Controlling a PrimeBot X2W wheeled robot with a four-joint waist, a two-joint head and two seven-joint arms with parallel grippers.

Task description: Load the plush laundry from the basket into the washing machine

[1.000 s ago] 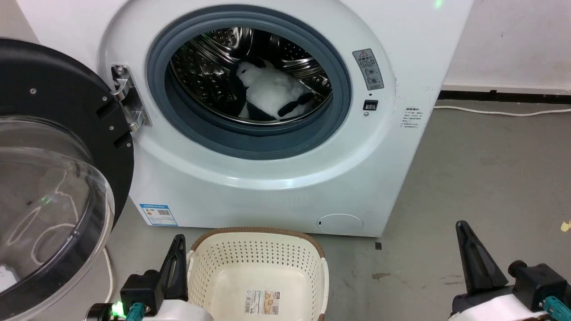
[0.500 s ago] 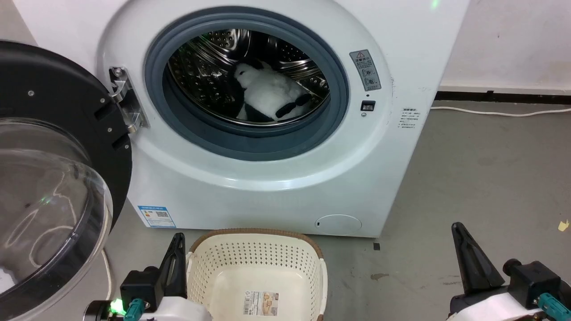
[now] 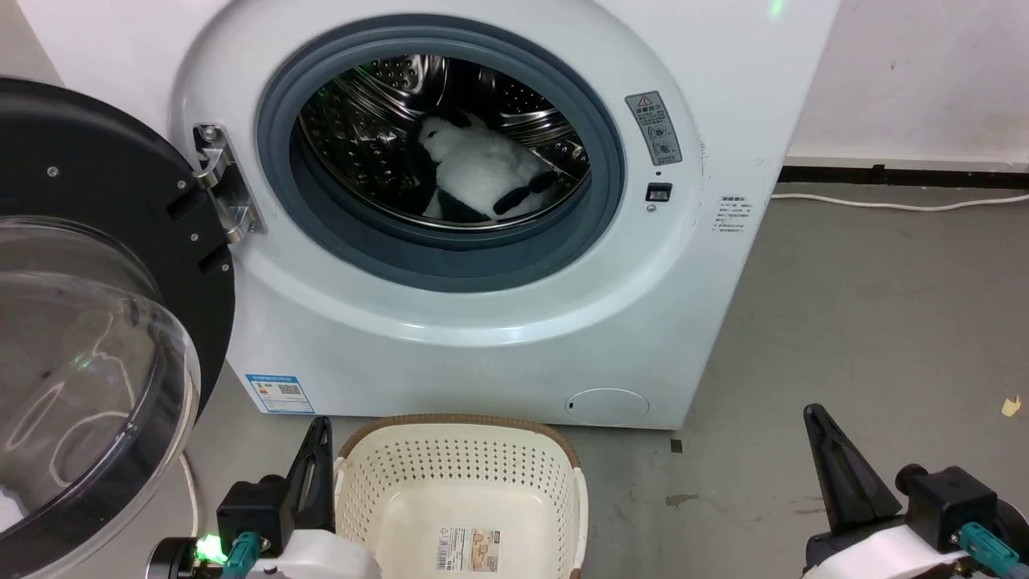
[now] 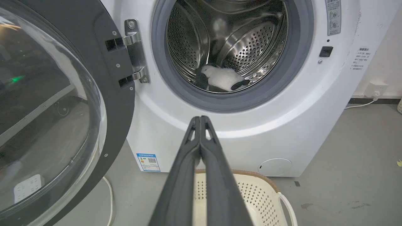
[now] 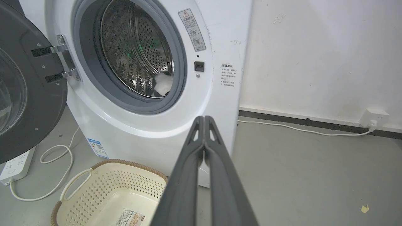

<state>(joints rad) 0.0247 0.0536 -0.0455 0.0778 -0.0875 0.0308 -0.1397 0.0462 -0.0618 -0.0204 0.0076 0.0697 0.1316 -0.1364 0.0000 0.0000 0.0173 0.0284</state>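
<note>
One plush laundry (image 3: pixel 482 170) lies inside the washing machine (image 3: pixel 482 354).

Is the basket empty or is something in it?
Empty. In the basket the bare bottom and label sticker show, nothing on them. The plush penguin lies in the drum of the washing machine.

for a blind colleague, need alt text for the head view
A black-and-white plush penguin lies inside the drum of the open white washing machine, door swung left. An empty cream basket sits on the floor in front, left gripper beside it, right gripper farther right.
</note>
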